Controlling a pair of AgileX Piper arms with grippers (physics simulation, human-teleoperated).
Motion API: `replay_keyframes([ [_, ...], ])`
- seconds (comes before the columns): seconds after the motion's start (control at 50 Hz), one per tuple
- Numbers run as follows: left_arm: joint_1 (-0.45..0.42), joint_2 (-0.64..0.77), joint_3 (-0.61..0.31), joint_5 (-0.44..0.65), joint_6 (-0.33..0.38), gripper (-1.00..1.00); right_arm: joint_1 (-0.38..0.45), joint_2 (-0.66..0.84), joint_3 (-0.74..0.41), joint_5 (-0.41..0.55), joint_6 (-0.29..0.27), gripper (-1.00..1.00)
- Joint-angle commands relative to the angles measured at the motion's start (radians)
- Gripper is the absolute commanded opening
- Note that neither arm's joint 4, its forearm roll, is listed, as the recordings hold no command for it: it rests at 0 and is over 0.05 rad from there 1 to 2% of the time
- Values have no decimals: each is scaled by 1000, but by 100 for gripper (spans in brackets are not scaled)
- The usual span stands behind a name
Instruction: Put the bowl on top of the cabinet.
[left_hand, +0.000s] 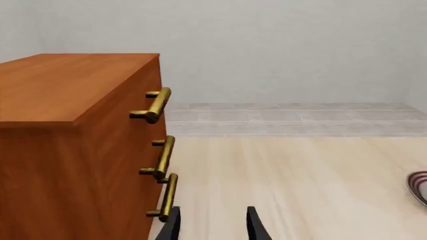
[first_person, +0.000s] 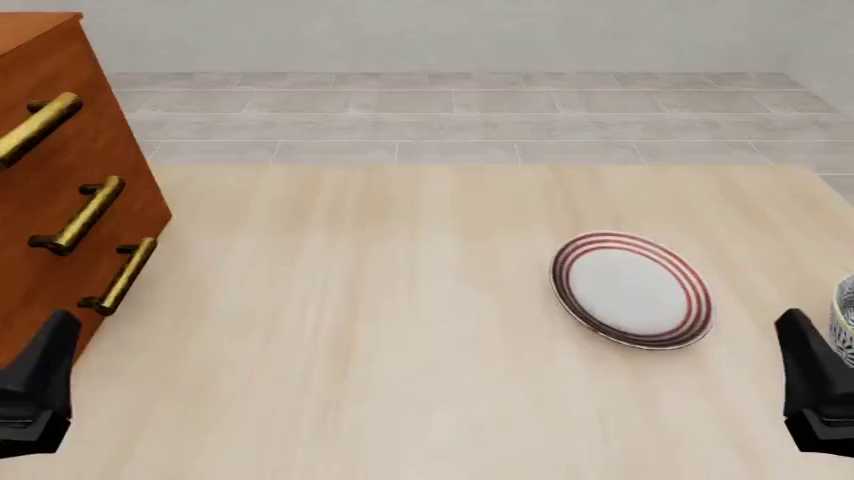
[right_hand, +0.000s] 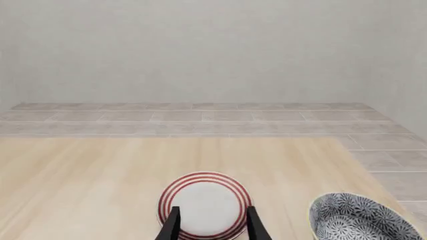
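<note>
While both arms hang low at the near edge of the desk, the left end effector and right end effector each show parted fingers with nothing between them. From desk centre in the front view, the bowl sits at about four o'clock, cut by the frame edge, just beside the plate. At nine o'clock stands the cabinet, well apart from the bowl.

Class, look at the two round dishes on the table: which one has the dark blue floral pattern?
The deep blue-and-white ceramic bowl at the table's right edge; the flat white plate has only red rings.
</note>
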Motion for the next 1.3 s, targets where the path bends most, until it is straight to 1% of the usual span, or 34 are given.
replay_keyframes([
  [0.02,7,4,-2,-1,0,100,1,3,0,-3,-2,100],
  [0.46,7,6,-5,1,0,100,-2,1,2,-2,-4,100],
  [0.48,-3,5,-5,2,1,100,14,-2,2,1,8,100],
  [0.5,-1,5,-6,3,1,100,-10,5,0,7,23,100],
  [0.52,-1,5,-6,3,1,100,-11,1,-15,19,24,100],
  [0.54,-1,6,-5,1,1,100,-7,6,-30,28,61,100],
  [0.56,-1,5,-5,2,1,100,-12,3,-64,60,36,100],
  [0.58,-2,2,-5,0,7,100,-7,4,-81,81,23,100],
  [0.6,-2,1,-5,0,8,100,-1,8,-111,116,27,100],
  [0.62,-2,4,-5,0,4,100,0,25,-122,128,33,100],
  [0.64,-1,9,-4,-1,-2,100,-1,40,-142,145,14,100],
  [0.66,-2,2,-4,-1,6,100,7,61,-160,157,-2,100],
  [0.68,-2,3,-4,-1,6,100,7,85,-176,169,15,100],
  [0.72,-1,7,-3,-1,0,100,13,102,-213,198,-13,100],
  [0.74,-1,7,-3,-1,0,100,13,102,-214,199,-13,100],
  [0.76,-2,3,-4,-1,5,100,13,114,-235,211,-37,100],
  [0.78,-2,4,-4,0,4,100,16,134,-253,224,-14,100],
  [0.8,-1,6,-4,0,0,100,20,131,-270,237,-38,100],
  [0.82,-2,3,-4,0,5,100,13,145,-300,255,-48,100],
  [0.86,-2,4,-4,2,1,100,18,174,-337,277,-53,100],
  [0.9,-2,2,-5,2,4,100,12,214,-371,300,-92,100],
  [0.96,-2,3,-5,3,2,100,26,234,-398,325,-76,100],
  [1.0,-2,2,-6,3,4,100,32,275,-427,358,-78,100],
  [1.02,-2,2,-6,3,3,100,31,275,-437,368,-85,100],
  [1.04,-2,4,-5,3,1,100,22,287,-458,384,-115,100],
  [1.06,-2,4,-6,3,2,100,20,295,-469,393,-125,100],
  [1.08,-2,3,-6,3,3,100,26,304,-485,408,-111,100],
  [1.14,-1,6,-6,3,1,100,13,339,-536,448,-164,100],
  [1.16,-2,5,-6,2,3,100,16,362,-559,472,-158,100],
  [1.18,-2,6,-5,0,2,100,11,377,-590,496,-166,100],
  [1.2,-2,6,-5,0,2,100,11,377,-591,496,-166,100],
  [1.26,-2,7,-5,-1,3,100,4,415,-647,539,-181,100],
  [1.3,-2,7,-5,-1,3,100,-15,431,-681,551,-205,100],
])
